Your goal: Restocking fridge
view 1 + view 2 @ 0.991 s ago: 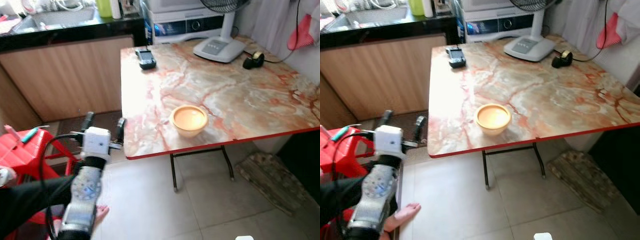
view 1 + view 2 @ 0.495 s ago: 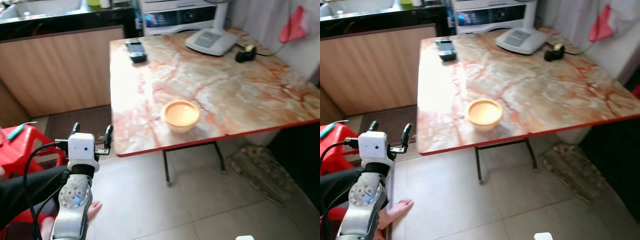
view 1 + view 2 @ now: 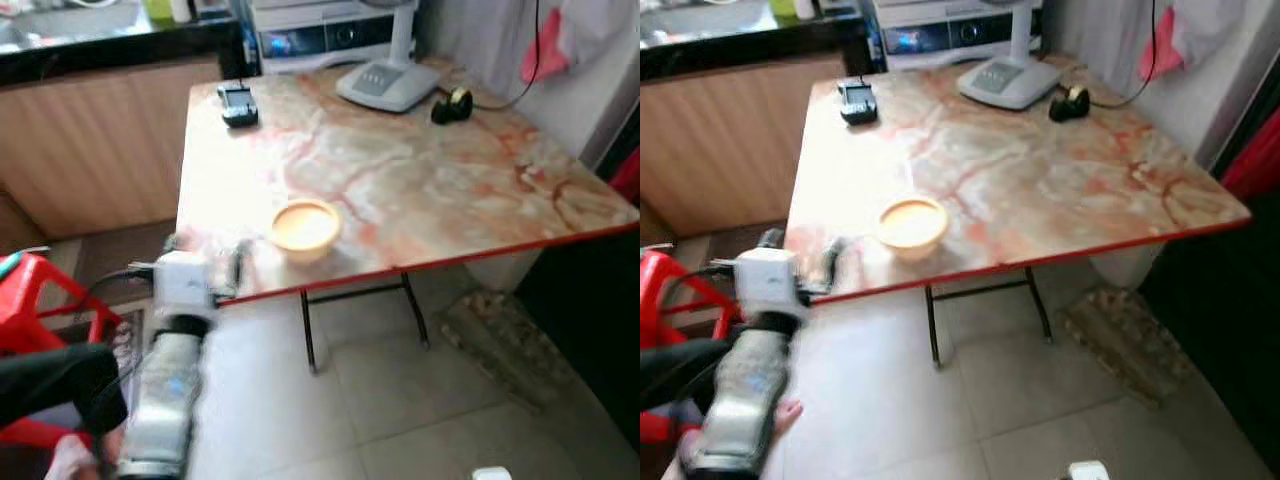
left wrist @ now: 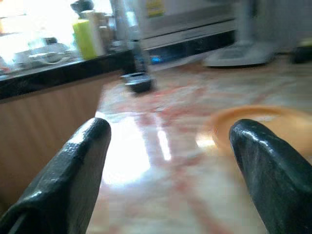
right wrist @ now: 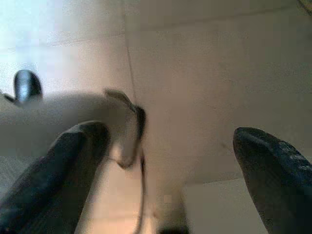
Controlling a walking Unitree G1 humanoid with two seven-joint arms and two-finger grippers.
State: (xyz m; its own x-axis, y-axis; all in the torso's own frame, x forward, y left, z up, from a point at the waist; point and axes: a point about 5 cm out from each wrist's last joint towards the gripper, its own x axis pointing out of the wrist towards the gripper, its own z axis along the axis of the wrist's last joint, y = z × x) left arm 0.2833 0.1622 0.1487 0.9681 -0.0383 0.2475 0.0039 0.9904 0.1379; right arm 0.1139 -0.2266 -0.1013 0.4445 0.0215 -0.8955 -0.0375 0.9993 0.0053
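Left eye view shows the marble-patterned table (image 3: 420,190) with its red edge, and the left gripper (image 3: 205,262) raised at the table's near-left corner, its fingers (image 4: 73,170) spread wide with nothing between them. An orange bowl (image 3: 304,227) sits on the table near that front edge, just beyond the gripper (slightly blurred). At the table's far side stand a fan base (image 3: 385,84), a tape roll (image 3: 452,104) and a small black device (image 3: 238,103). Right gripper (image 5: 165,165) hangs over the tiled floor (image 5: 204,87), fingers wide apart and empty.
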